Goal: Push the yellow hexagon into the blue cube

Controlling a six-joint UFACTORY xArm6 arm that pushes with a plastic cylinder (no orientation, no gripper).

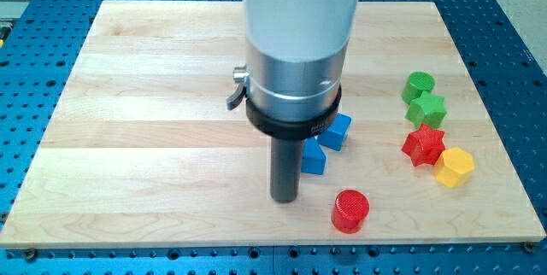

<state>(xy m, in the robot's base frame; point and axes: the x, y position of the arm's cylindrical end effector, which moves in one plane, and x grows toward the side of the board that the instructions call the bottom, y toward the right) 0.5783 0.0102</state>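
Note:
The yellow hexagon (455, 166) lies at the view's right, touching the red star (423, 144) on its upper left. A blue cube (335, 131) sits near the board's middle, partly behind the arm. A second blue block (313, 159) lies just below it, its shape partly hidden. My tip (284, 198) rests on the board just left of and below the second blue block, far to the left of the yellow hexagon.
A red cylinder (350, 210) lies right of my tip near the board's bottom edge. A green cylinder (419, 84) and a green star (426, 108) sit above the red star. The wooden board (137, 138) lies on a blue perforated table.

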